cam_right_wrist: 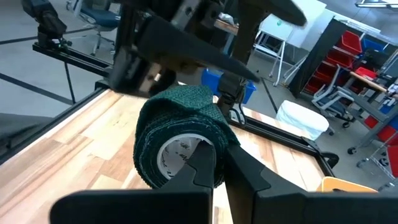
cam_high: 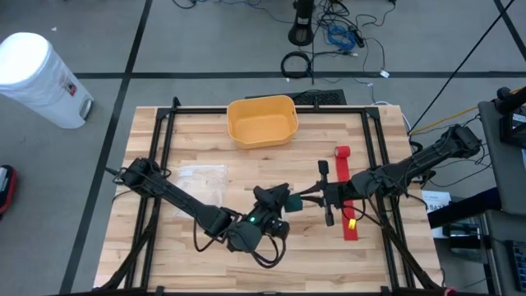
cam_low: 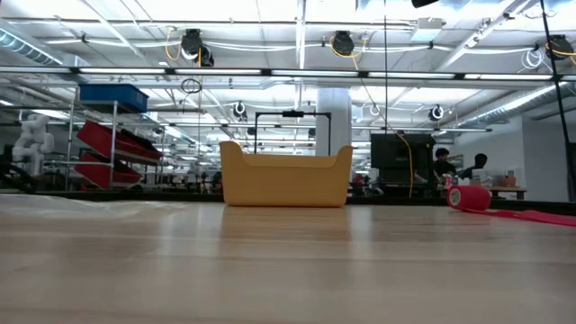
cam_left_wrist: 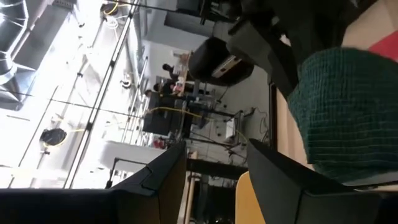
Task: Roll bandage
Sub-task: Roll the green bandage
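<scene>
A dark green bandage roll (cam_right_wrist: 177,134) with a white core is in my right gripper (cam_right_wrist: 227,165), near the table's middle (cam_high: 292,201). My left gripper (cam_left_wrist: 214,180) is open right next to the roll, which shows past the outer side of one of its fingers (cam_left_wrist: 348,112). A red bandage (cam_high: 349,210) lies on the table as an unrolled strip under my right arm, its rolled end (cam_high: 343,152) toward the far edge. This red bandage also shows in the low view (cam_low: 468,198). My right gripper pinches the green roll's wall (cam_right_wrist: 217,140) at one open end, one finger (cam_right_wrist: 204,165) over the white core's mouth and the other (cam_right_wrist: 252,168) outside. The fingers come level from the table's right. The roll appears clear of the table. I cannot tell whether my left gripper touches the roll.
A yellow bin (cam_high: 261,120) stands at the table's far middle and also shows in the low view (cam_low: 286,175). A clear plastic bag (cam_high: 201,174) lies left of centre. Black frame rails (cam_high: 164,164) run along the table's sides.
</scene>
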You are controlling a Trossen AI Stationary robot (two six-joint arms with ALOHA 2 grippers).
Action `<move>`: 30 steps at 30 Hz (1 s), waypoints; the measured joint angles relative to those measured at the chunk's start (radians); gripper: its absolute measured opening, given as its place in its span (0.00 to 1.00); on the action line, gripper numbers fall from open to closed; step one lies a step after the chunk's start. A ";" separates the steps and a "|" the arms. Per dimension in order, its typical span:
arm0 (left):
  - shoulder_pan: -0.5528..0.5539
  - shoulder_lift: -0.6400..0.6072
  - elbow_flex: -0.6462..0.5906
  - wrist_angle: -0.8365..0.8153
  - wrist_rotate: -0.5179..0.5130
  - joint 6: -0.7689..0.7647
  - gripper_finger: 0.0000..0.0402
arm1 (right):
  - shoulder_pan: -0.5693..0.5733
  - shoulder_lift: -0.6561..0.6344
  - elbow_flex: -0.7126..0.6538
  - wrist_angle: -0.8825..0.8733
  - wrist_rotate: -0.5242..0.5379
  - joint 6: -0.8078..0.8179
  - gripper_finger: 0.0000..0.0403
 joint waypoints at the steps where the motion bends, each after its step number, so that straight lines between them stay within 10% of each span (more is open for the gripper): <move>1: -0.003 0.000 0.004 0.000 0.002 0.000 0.43 | 0.000 0.000 0.000 0.000 0.000 0.000 0.03; 18: 0.005 0.000 0.042 -0.188 0.377 -0.349 0.43 | 0.000 0.000 0.000 0.000 0.003 0.000 0.03; 30: 0.052 0.000 0.042 -0.205 0.285 -0.433 0.43 | -0.003 -0.001 0.000 -0.002 0.033 0.001 0.03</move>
